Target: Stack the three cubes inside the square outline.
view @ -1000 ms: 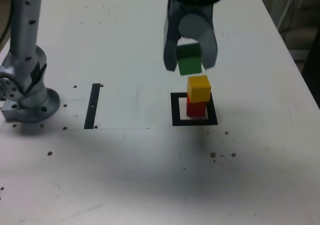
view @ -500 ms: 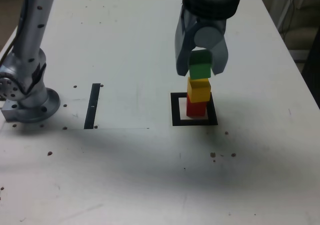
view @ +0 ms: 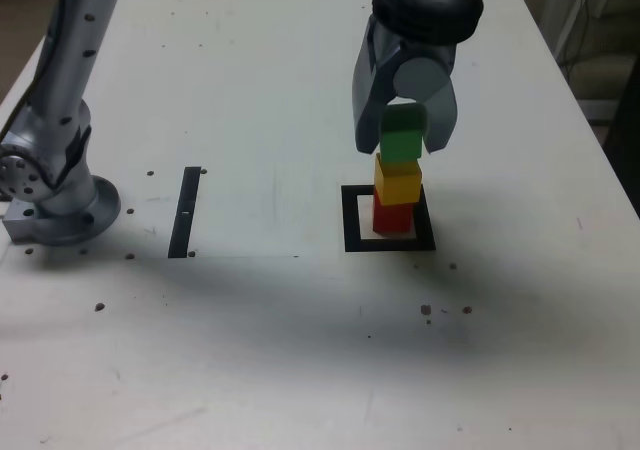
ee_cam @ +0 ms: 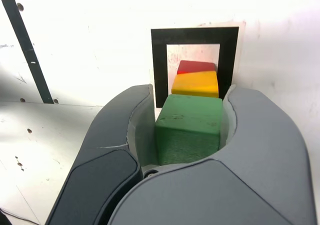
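Left to right in exterior view: thin black straight strip [view: 184, 212] on white table [view: 250, 350], not part of job. Right of it, thick black square outline with white centre [view: 352, 220]. Inside it, matte red cube [view: 393, 217] at bottom, matte yellow cube [view: 398, 181] on top, so two of three stacked. Matte green cube [view: 402, 138] sits right over yellow, looks touching or nearly, can't tell. Grey gripper [view: 404, 142] clamped on green, fingers [ee_cam: 131, 122] tight against its sides. Left to do, I reckon: lower green onto yellow, let go, back off.
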You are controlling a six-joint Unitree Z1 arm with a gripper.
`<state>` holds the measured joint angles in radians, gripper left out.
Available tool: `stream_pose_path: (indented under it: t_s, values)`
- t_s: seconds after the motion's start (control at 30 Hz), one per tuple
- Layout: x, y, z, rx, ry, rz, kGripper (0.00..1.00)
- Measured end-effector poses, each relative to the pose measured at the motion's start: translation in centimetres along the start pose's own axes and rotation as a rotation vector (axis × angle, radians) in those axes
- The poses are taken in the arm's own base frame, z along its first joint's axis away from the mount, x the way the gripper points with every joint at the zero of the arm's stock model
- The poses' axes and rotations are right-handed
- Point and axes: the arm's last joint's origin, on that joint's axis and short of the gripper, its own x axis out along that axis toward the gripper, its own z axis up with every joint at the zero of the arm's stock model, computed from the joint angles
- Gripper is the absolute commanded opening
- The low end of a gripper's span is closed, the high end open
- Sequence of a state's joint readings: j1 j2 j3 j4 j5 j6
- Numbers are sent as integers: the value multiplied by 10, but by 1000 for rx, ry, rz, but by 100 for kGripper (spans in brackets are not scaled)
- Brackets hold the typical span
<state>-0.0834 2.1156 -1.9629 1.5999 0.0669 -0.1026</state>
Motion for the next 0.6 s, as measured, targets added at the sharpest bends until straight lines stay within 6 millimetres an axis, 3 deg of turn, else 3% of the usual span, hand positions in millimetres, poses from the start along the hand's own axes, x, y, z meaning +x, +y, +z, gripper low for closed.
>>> stream_pose_path:
  t_s: [0.33, 0.6]
  values:
    - [7, -2, 6, 12, 23, -20, 20]
    - [7, -2, 6, 18, 24, -29, 35]
